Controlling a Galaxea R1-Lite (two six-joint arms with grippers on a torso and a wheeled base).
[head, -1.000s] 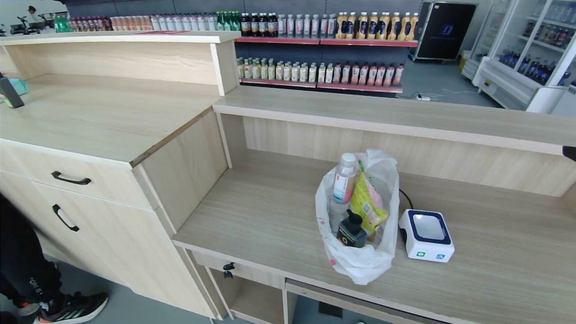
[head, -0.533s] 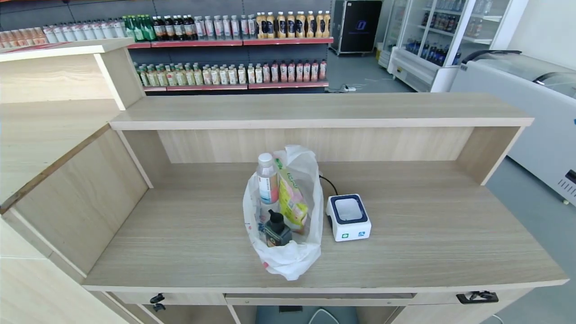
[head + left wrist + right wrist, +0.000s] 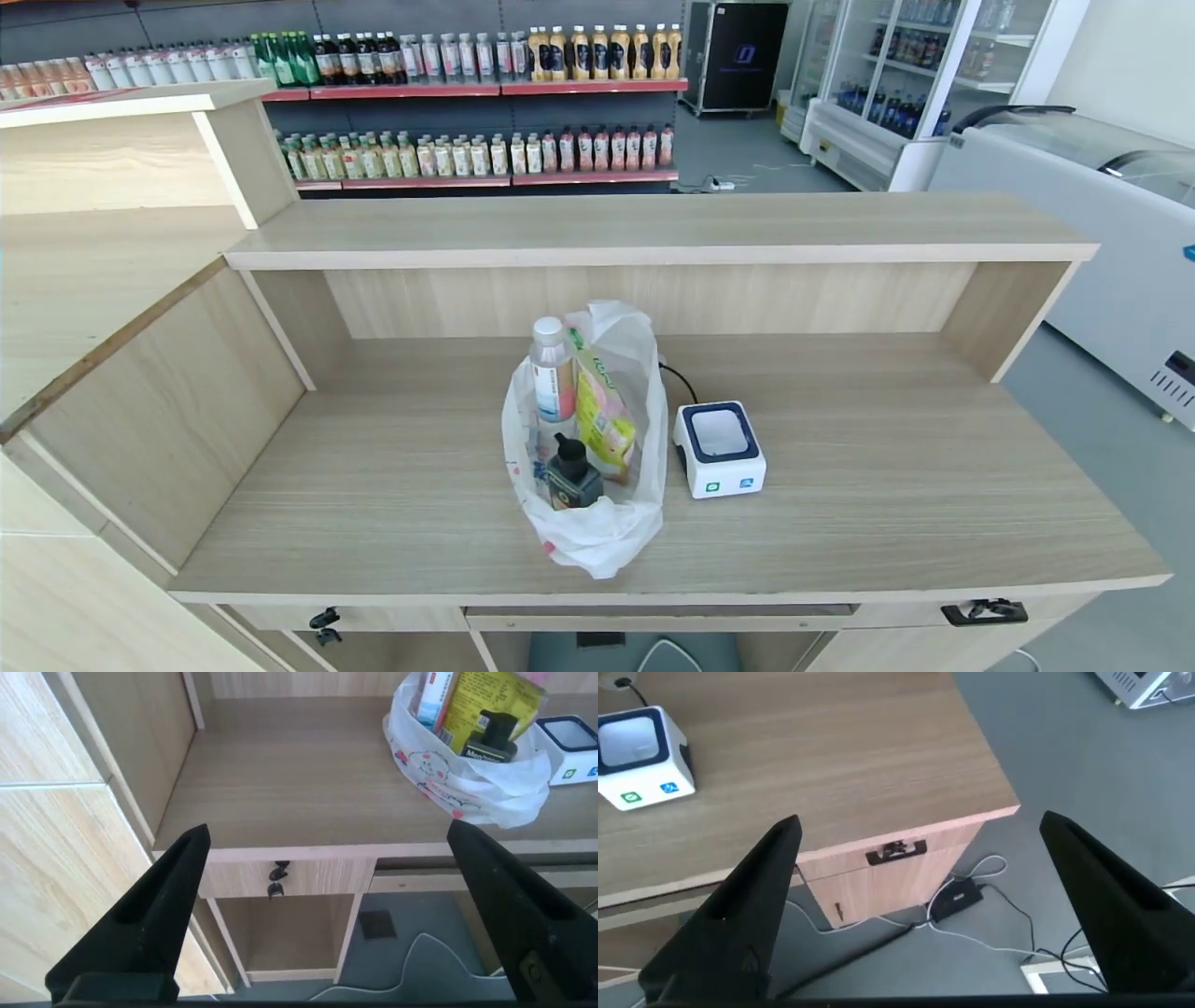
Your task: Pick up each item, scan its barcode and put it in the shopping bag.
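Observation:
A white plastic shopping bag (image 3: 583, 532) stands open in the middle of the wooden counter (image 3: 887, 504). Inside it are a clear bottle with a white cap (image 3: 553, 373), a yellow-green snack packet (image 3: 602, 411) and a small black bottle (image 3: 571, 471). A white barcode scanner with a blue-framed window (image 3: 719, 448) sits just right of the bag. My left gripper (image 3: 329, 835) hangs open, well above the level of the counter top, in front of the counter's left part, with the bag (image 3: 486, 775) farther off. My right gripper (image 3: 920, 821) is open off the counter's right front corner, away from the scanner (image 3: 640, 756).
The counter has a raised back ledge (image 3: 653, 229) and a tall side wall (image 3: 168, 420) on the left. Keys hang in drawer locks (image 3: 277, 879) (image 3: 895, 849) under the front edge. Cables (image 3: 971, 896) lie on the floor. Drink shelves and fridges stand behind.
The head camera has swung to the right, bringing the bag and scanner to the picture's centre. The bag, its contents and the scanner have not moved on the counter.

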